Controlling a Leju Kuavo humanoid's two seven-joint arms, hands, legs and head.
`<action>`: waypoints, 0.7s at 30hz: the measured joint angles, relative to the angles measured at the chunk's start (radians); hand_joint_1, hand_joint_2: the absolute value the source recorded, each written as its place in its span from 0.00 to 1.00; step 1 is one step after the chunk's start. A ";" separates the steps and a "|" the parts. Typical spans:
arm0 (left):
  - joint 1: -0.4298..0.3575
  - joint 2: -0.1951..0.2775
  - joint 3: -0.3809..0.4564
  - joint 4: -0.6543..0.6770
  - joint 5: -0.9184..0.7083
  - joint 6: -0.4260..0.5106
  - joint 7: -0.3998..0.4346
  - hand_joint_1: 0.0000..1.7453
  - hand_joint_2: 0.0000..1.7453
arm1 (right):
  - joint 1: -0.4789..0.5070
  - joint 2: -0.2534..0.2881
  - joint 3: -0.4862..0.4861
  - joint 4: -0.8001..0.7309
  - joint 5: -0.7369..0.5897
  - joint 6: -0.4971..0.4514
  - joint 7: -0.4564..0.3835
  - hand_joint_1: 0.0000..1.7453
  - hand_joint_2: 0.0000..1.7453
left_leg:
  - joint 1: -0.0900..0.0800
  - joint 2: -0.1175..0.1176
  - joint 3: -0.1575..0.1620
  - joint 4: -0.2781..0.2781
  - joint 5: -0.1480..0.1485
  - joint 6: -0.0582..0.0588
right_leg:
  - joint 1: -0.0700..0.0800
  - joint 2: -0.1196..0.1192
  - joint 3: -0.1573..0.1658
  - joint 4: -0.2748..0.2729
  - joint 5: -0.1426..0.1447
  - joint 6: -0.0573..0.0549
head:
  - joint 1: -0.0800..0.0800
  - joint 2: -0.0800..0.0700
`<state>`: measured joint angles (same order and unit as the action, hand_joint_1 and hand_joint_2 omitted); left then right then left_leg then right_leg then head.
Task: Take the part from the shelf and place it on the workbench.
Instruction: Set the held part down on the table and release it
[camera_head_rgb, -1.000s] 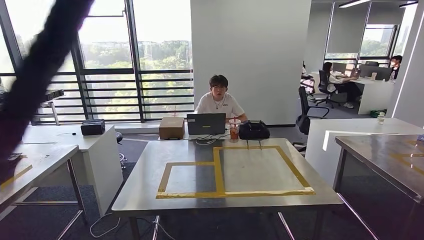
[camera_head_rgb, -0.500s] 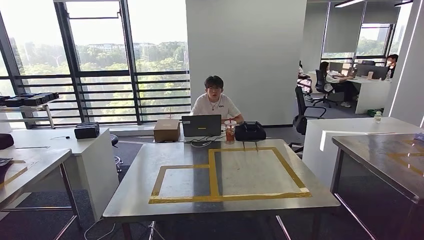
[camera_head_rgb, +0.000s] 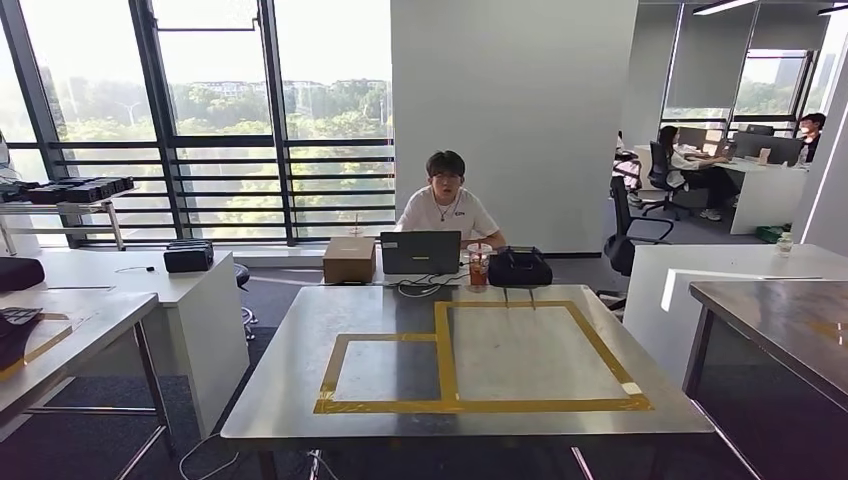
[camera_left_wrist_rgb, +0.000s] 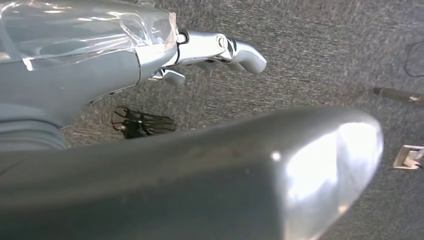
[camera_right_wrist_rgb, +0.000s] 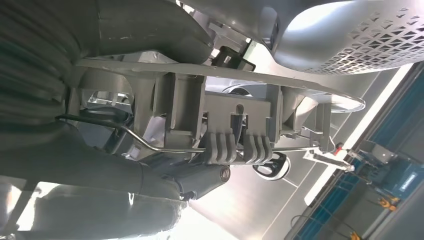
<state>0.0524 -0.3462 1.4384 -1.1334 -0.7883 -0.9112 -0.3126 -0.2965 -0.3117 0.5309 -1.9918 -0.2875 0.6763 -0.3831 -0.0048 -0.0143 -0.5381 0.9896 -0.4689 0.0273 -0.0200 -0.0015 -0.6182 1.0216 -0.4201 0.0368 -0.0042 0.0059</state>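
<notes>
Gripping the part (camera_right_wrist_rgb: 225, 115), your right hand (camera_right_wrist_rgb: 150, 175) is clenching around its lower edge: the thick grey thumb is pressing in from one side and a darker finger (camera_right_wrist_rgb: 205, 177) is lying under the ribbed clips. The part is a grey plastic plate with moulded brackets and a thin wire running along it. So the part is sitting in that hand, off the shelf and not on the workbench.

Your left hand (camera_left_wrist_rgb: 150, 55) is hanging released over grey carpet (camera_left_wrist_rgb: 325, 50). One silver finger (camera_left_wrist_rgb: 235, 47) is sticking out and nothing is lying in the hand.

In the head view you are facing the workbench (camera_head_rgb: 300, 390), a steel table marked with two adjoining rectangles of yellow tape (camera_head_rgb: 441, 350). Nothing is lying inside either rectangle. Along the far edge a box (camera_head_rgb: 349, 260), a laptop (camera_head_rgb: 420, 252), a cup (camera_head_rgb: 477, 265) and a black bag (camera_head_rgb: 518, 267) are standing in a row. A person (camera_head_rgb: 446, 200) is sitting behind the laptop.

The shelf (camera_head_rgb: 70, 190) is standing well off to your left by the window, carrying dark trays. A white desk (camera_head_rgb: 130, 275) is standing between it and the workbench. A second steel table (camera_head_rgb: 780, 320) is showing at your right.
</notes>
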 joint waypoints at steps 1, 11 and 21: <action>0.000 0.000 0.002 0.000 -0.001 0.000 0.000 0.00 0.00 | 0.000 0.001 0.000 0.000 0.000 0.000 -0.001 1.00 1.00 | -0.002 0.000 0.001 0.003 -0.007 -0.005 | 0.001 0.000 0.011 -0.022 0.007 -0.008 | 0.000 0.000; 0.001 0.001 0.009 0.000 -0.017 -0.006 0.000 0.00 0.00 | 0.000 0.009 0.001 0.000 0.003 0.002 0.002 1.00 1.00 | 0.019 0.009 -0.179 0.298 -0.099 -0.048 | -0.003 0.005 0.052 -0.024 -0.029 -0.051 | -0.004 0.000; 0.003 0.000 0.012 0.000 -0.041 -0.017 -0.019 0.00 0.00 | 0.002 0.007 -0.006 -0.004 0.013 -0.001 0.001 1.00 1.00 | 0.009 0.011 -0.046 -0.002 0.048 0.004 | 0.003 0.005 0.068 0.017 -0.085 -0.016 | 0.001 0.000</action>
<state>0.0553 -0.3458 1.4507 -1.1337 -0.8293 -0.9278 -0.3321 -0.2941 -0.3044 0.5250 -1.9960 -0.2744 0.6757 -0.3823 0.0046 -0.0033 -0.5842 0.9875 -0.4212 0.0317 -0.0171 0.0032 -0.5506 1.0381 -0.5051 0.0211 -0.0035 0.0064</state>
